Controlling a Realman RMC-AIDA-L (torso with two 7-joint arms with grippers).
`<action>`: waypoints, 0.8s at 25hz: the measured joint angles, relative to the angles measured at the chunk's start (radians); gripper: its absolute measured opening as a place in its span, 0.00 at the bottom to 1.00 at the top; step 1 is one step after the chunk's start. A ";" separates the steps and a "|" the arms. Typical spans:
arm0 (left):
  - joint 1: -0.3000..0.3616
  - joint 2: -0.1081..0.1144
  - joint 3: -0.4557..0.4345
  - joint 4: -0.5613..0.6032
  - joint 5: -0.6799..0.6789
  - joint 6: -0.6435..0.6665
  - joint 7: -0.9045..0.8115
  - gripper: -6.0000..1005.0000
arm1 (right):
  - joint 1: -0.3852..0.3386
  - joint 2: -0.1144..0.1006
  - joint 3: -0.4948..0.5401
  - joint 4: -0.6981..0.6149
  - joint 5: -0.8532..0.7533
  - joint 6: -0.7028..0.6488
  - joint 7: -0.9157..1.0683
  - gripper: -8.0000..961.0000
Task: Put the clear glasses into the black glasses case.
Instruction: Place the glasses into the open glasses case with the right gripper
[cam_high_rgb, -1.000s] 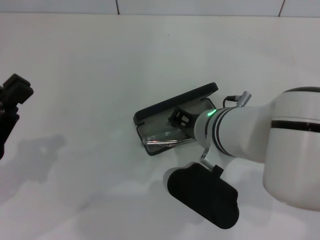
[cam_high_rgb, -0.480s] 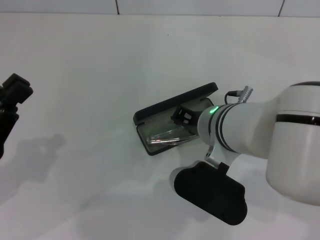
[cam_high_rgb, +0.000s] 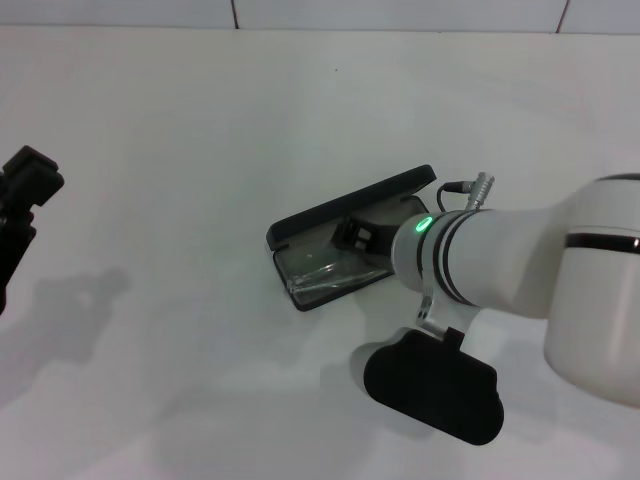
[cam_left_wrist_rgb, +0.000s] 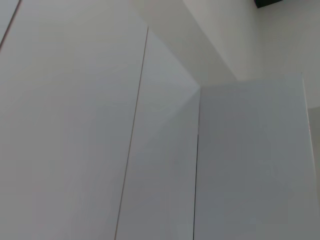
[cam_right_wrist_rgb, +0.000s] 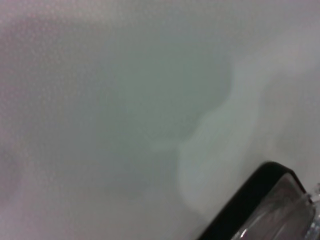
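Clear plastic glints inside the open black glasses case (cam_high_rgb: 345, 240) — the clear glasses (cam_high_rgb: 325, 275) lie in its tray. The right gripper (cam_high_rgb: 358, 236) sits over them, jaw state hidden; best lift straight up. The left gripper (cam_high_rgb: 28, 185) idles — also unreadable.

white table (cam_high_rgb: 200, 150), tiled wall (cam_high_rgb: 400, 12)
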 joint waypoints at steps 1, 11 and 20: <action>0.000 0.000 0.000 0.000 0.000 0.000 0.000 0.10 | -0.012 0.000 0.003 0.005 0.000 0.021 -0.019 0.35; 0.000 0.000 0.000 -0.002 -0.002 0.000 -0.003 0.10 | -0.071 -0.003 0.045 0.010 0.002 0.108 -0.099 0.35; 0.000 0.000 0.000 -0.002 0.002 0.000 -0.003 0.10 | -0.101 -0.002 0.052 -0.014 0.003 0.098 -0.104 0.35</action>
